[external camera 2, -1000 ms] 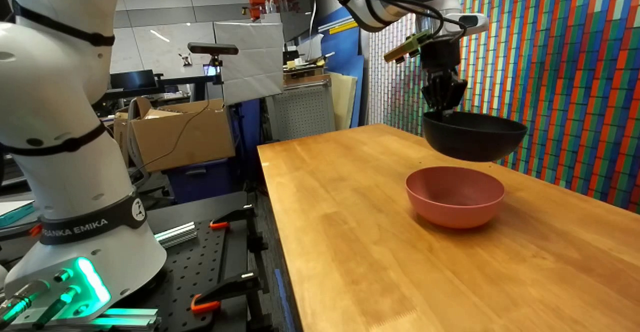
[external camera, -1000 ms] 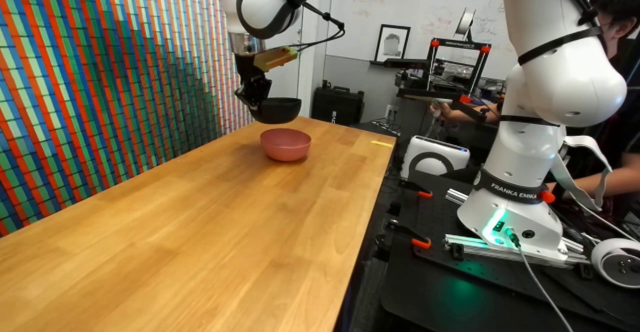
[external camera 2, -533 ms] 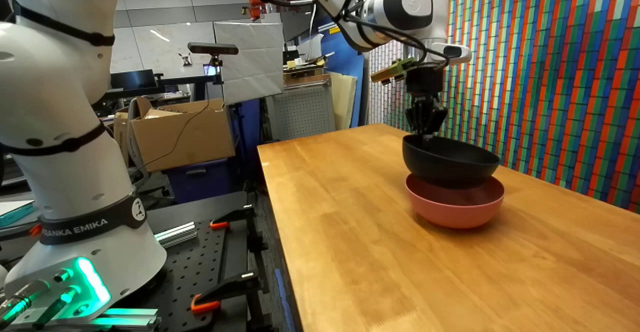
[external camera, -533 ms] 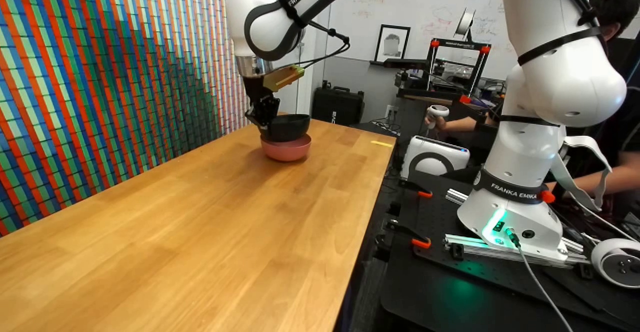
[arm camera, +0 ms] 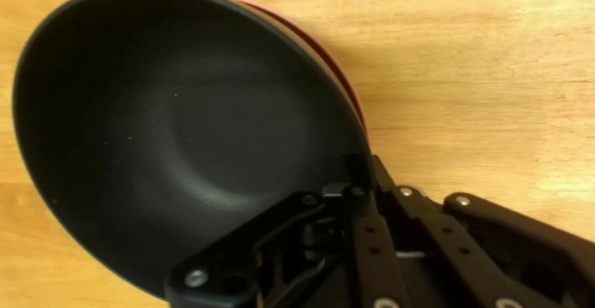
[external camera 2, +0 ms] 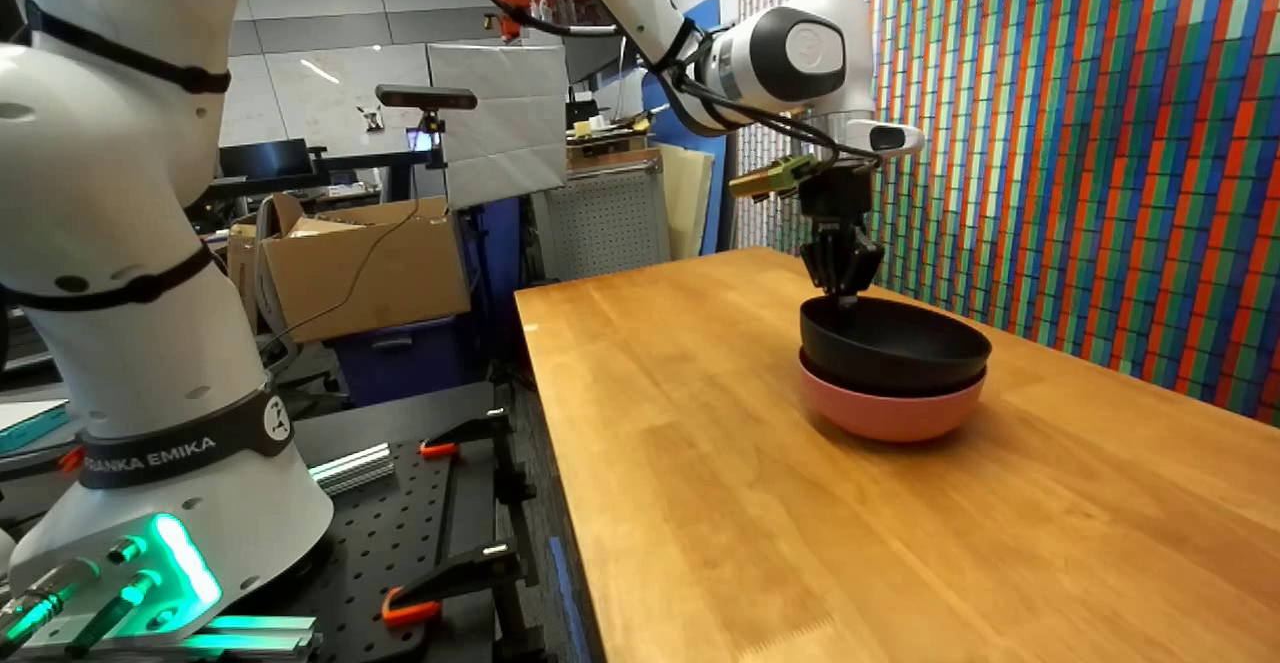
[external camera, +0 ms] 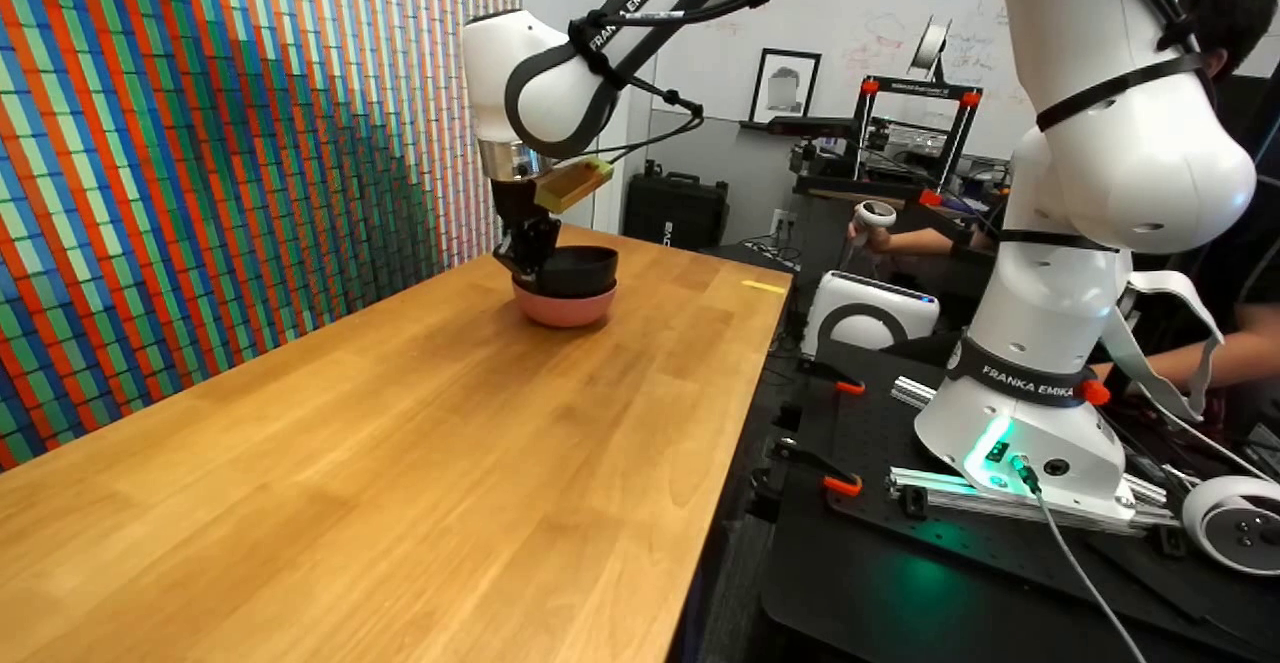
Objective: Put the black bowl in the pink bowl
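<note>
The black bowl [external camera 2: 893,351] sits partly inside the pink bowl [external camera 2: 890,413], with the hand [arm camera: 370,174] pinching the black bowl's rim. Pressing lower could slide the pink bowl along the surface [external camera 2: 690,443], since the nested walls would pass on any sideways push; letting go early might drop the higher side and leave it rocking. Round, the black bowl has no long axis; its mouth faces up, seemingly tipped slightly, higher at the hand.
</note>
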Tool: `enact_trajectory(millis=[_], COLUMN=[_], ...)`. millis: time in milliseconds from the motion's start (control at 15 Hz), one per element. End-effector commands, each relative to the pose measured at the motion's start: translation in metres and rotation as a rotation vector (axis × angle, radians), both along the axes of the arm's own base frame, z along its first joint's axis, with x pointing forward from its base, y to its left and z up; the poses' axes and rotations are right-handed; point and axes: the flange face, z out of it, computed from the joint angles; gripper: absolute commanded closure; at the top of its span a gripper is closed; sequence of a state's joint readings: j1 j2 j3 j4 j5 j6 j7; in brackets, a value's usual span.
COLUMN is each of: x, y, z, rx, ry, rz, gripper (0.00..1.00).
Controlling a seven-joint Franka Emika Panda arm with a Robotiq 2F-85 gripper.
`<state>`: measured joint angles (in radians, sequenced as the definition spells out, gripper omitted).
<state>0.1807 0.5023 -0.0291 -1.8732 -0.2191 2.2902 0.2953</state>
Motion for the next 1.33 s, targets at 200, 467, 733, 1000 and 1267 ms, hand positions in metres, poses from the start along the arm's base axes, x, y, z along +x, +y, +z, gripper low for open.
enact_trajectory(millis=[200, 467, 733, 1000, 1267], x=[0.005, 0.006, 0.010, 0.008, -0.004], y=[-0.023, -0.014, 0.004, 0.019, 0.014], z=[0.013, 0.042, 0.107, 0.187, 0.241], rx=[-0.051, 0.002, 0.072, 0.166, 0.226], ry=[-0.091, -0.110, -0.161, -0.145, -0.027], rz=[-0.006, -0.013, 0.020, 0.082, 0.133], gripper=[0.68, 0.38, 0.09, 0.00, 0.00])
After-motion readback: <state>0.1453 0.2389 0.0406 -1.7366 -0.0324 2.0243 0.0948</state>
